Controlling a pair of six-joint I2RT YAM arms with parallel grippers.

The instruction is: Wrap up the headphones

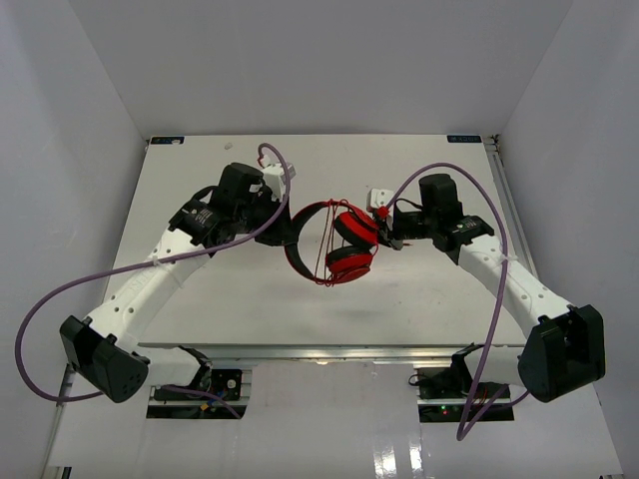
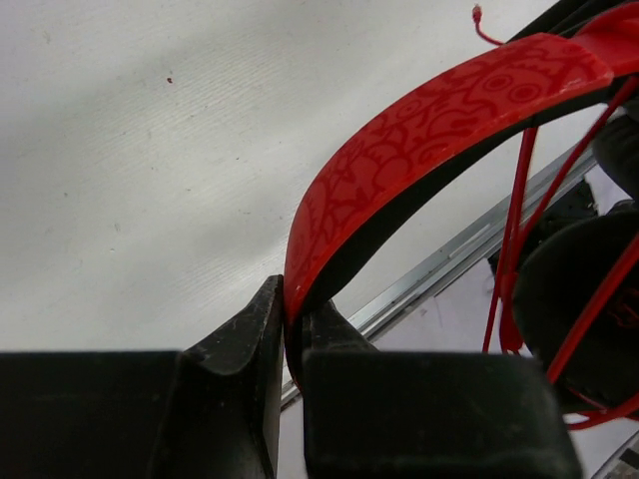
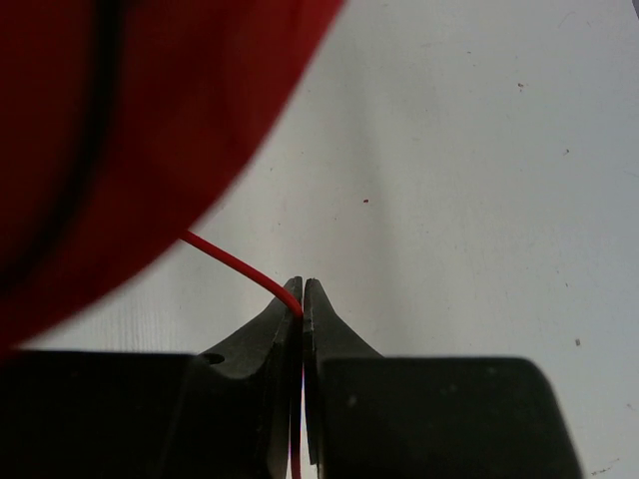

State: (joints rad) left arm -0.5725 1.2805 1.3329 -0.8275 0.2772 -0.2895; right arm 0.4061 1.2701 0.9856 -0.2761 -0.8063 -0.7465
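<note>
The red headphones (image 1: pixel 344 244) with black pads are held above the middle of the table. My left gripper (image 1: pixel 283 228) is shut on the headband (image 2: pixel 419 130) at its left end, seen close in the left wrist view. The thin red cable (image 1: pixel 324 244) runs in several turns across the headband and ear cups (image 1: pixel 351 261). My right gripper (image 1: pixel 387 235) is shut on the cable (image 3: pixel 235 261) right beside the red ear cup (image 3: pixel 110 130), which fills the upper left of the right wrist view. The plug is in view at the top right of the left wrist view.
The white table (image 1: pixel 220 299) has white walls on three sides. Its metal front rail (image 1: pixel 319 349) runs along the near edge. Thick purple robot cables (image 1: pixel 494 249) loop over both arms. A small white part (image 1: pixel 378 197) sits behind the right gripper.
</note>
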